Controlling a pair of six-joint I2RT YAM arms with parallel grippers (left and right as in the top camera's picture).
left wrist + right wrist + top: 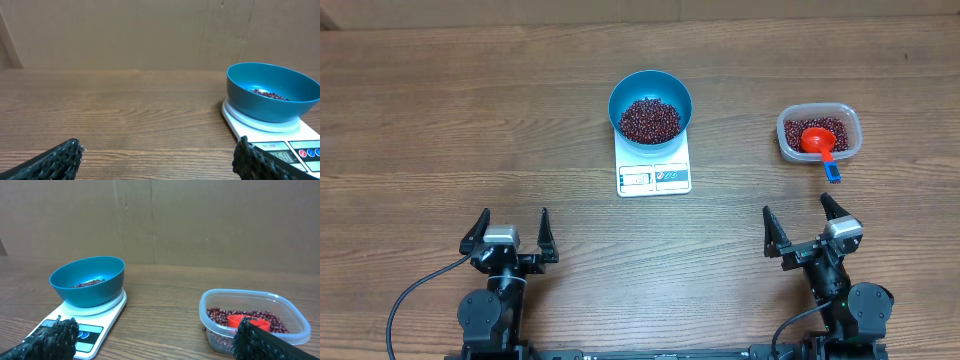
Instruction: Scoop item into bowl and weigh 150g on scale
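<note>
While both the left end effector (513, 222) and the right end effector (797, 206) are seen with jaws spread wide and nothing between them, low at the near edge of the worktop (440, 120), the blue bowl (620, 92) is found resting on the far part of the white scale (654, 177), near the middle of the worktop. A layer of dark red-brown beans (650, 119) is carried in the bowl, and the display panel of the scale is turned toward the near side. To the right, well apart from the scale, a clear plastic tub (850, 115) with more beans is placed; a red scoop (817, 139) is laid in it, its handle reaching over the near rim.
</note>
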